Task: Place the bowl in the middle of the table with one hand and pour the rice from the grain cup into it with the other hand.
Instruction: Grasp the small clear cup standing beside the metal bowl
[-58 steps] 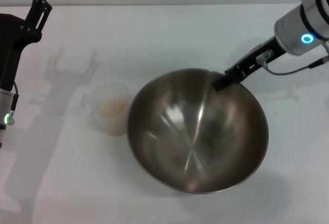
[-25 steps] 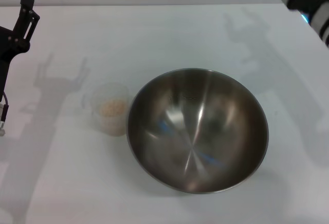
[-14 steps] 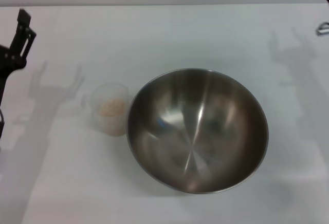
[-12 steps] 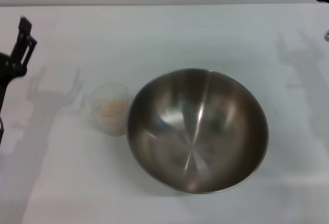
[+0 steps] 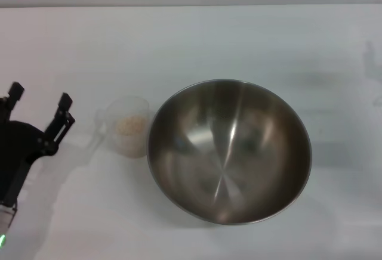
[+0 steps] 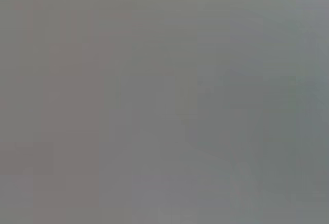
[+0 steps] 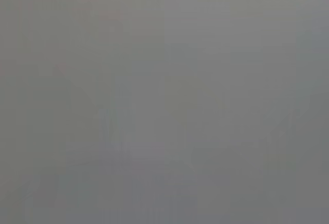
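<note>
From the head view I have the left gripper (image 5: 39,106) low at my left side of the table (image 5: 197,39), its two black fingers (image 5: 63,112) spread apart with nothing between them. The grain cup (image 5: 127,127) stands upright just to the right of those fingertips, near but not touching, with the rice (image 5: 131,124) showing as a pale mass inside. The cup's far side sits right against the rim of the stainless-steel mixing bowl (image 5: 230,151), which rests roughly mid-table and looks bare inside. So the relation I am steering on is simple: the cup lies straight across from the left claw, between it and the bowl, and its little handle appears to point back toward the claw, though it is faint against the white. The right gripper is out of sight, so the left arm is plainly the nearer one. I judge the bowl step done and the cup grasp next; closing in will need care, since a nudge could push the cup into the bowl wall. Both wrist views show nothing I can read.
</note>
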`<act>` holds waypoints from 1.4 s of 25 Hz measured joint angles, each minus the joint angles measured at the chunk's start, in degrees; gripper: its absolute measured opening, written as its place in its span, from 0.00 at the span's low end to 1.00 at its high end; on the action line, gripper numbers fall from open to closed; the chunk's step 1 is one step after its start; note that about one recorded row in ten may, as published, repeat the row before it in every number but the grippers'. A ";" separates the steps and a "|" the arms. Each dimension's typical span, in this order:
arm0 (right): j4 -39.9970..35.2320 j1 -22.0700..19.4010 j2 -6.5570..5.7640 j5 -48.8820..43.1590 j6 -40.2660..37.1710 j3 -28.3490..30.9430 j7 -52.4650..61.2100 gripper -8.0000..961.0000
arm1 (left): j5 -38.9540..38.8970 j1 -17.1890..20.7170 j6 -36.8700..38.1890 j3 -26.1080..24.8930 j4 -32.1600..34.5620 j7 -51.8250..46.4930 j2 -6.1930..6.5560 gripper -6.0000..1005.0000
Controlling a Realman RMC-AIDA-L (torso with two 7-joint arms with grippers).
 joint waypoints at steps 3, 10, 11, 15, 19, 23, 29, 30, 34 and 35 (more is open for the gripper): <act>0.71 0.56 -0.25 -0.02 0.27 -0.01 -0.24 0.52 | 0.02 0.09 -2.07 2.15 0.17 0.02 -0.02 0.87; 1.45 2.71 -0.83 0.18 1.98 -0.06 -0.26 0.52 | 0.06 -0.05 -5.37 4.68 0.22 0.05 0.00 0.87; 1.45 2.71 -0.83 0.18 1.98 -0.06 -0.26 0.52 | 0.07 -0.18 -6.15 4.97 0.22 0.05 0.01 0.87; 1.76 3.47 -0.95 0.23 2.02 0.01 -0.28 0.52 | 0.07 -0.42 -7.87 5.05 0.20 0.06 0.03 0.87; 1.80 3.56 -0.97 0.23 2.05 0.03 -0.28 0.52 | 0.07 -1.31 -10.62 5.08 0.14 0.06 0.03 0.87; 1.88 3.56 -0.98 0.23 2.07 0.03 -0.28 0.52 | 0.08 -2.10 -12.62 5.02 0.18 0.06 0.03 0.87; 1.93 3.50 -0.99 0.23 2.08 0.03 -0.28 0.52 | 0.04 -2.31 -13.14 4.90 0.18 0.06 0.03 0.87; 2.00 3.49 -0.98 0.23 2.09 0.03 -0.28 0.52 | -0.28 -3.12 -14.83 4.52 0.22 0.06 0.09 0.87; 2.22 3.50 -0.98 0.23 2.16 0.03 -0.28 0.52 | -0.42 -4.45 -16.46 4.15 0.31 0.06 0.12 0.84; 2.31 3.56 -0.99 0.23 2.35 0.03 -0.28 0.52 | -0.42 -4.45 -16.46 4.15 0.31 0.06 0.12 0.83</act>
